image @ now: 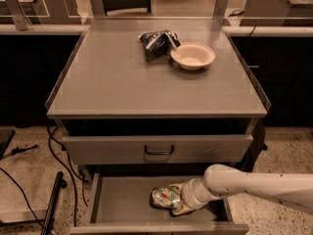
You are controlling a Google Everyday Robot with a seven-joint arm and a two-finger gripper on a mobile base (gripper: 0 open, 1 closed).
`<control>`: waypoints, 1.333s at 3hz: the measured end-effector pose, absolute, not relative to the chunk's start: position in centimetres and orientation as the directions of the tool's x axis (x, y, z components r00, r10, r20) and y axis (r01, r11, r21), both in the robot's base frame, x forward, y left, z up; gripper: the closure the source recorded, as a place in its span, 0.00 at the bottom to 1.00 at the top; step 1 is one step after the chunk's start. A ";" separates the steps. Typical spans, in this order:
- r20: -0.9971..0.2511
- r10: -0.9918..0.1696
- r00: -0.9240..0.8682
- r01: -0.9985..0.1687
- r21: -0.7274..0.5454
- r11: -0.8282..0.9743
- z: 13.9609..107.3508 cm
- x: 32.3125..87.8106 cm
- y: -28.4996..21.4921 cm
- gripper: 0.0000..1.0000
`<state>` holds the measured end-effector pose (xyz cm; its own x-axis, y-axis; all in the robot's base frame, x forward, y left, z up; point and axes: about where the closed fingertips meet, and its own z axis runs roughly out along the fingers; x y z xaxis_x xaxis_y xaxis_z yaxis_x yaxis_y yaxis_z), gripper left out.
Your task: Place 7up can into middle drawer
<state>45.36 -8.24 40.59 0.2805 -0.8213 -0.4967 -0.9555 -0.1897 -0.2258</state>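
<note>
The middle drawer [122, 199] is pulled out. It has a flat gray metal floor and low walls. Its left half is bare, so there is room to move. The shiny 7up can [165, 198] sits right of the middle, near the front edge. The gripper [175, 199] reaches in from the right on a smooth white arm [254, 182]. It is squeezed closed around the can's end. Up on the gray table top [122, 82], a round bowl [192, 56] sits just beside a foil bag [156, 42].
</note>
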 end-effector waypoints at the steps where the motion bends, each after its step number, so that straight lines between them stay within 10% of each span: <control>1: -0.505 -0.820 0.267 -0.959 -0.222 -0.176 39.1 45.9 -8.2 1.00; 3: -0.515 -0.820 0.249 -0.963 -0.222 -0.152 37.2 46.9 -8.3 1.00; 4: -0.516 -0.820 0.248 -0.963 -0.222 -0.152 37.1 46.9 -8.3 0.84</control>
<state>46.89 -8.34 37.15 0.2480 -0.8202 -0.5156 -0.9632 -0.1516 -0.2220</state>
